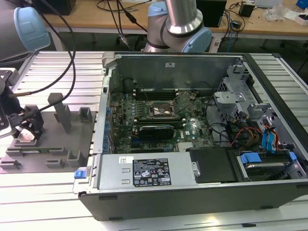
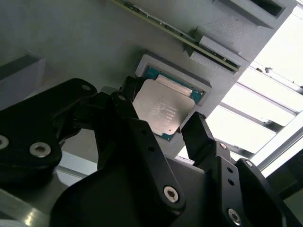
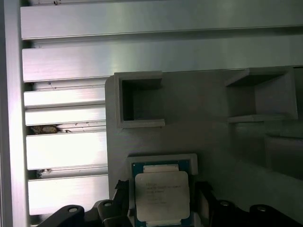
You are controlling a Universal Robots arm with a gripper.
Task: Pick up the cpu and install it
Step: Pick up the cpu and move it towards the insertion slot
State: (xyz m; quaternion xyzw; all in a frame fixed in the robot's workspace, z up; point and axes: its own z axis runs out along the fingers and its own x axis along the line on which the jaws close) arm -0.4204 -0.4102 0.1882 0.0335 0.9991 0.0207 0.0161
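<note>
The cpu (image 2: 161, 106) is a small square chip with a silvery top on a green base. It lies in a shallow square recess of the grey fixture plate (image 1: 50, 144) at the exterior view's left. My gripper (image 2: 162, 112) is low over it, one black finger (image 2: 124, 97) at one edge and the other finger (image 2: 198, 130) at the opposite edge, both a little clear of the chip. The first wrist view shows the cpu (image 3: 162, 194) between the same fingers of the gripper (image 3: 162, 198). In the exterior view the gripper (image 1: 21, 127) partly hides the chip.
An open computer case (image 1: 192, 192) fills the exterior view's right, with the motherboard and its black-framed socket (image 1: 161, 109) inside. Grey posts and holders (image 1: 62, 113) rise from the fixture plate beside my gripper. A green module edge (image 2: 156, 23) lies in a fixture slot nearby.
</note>
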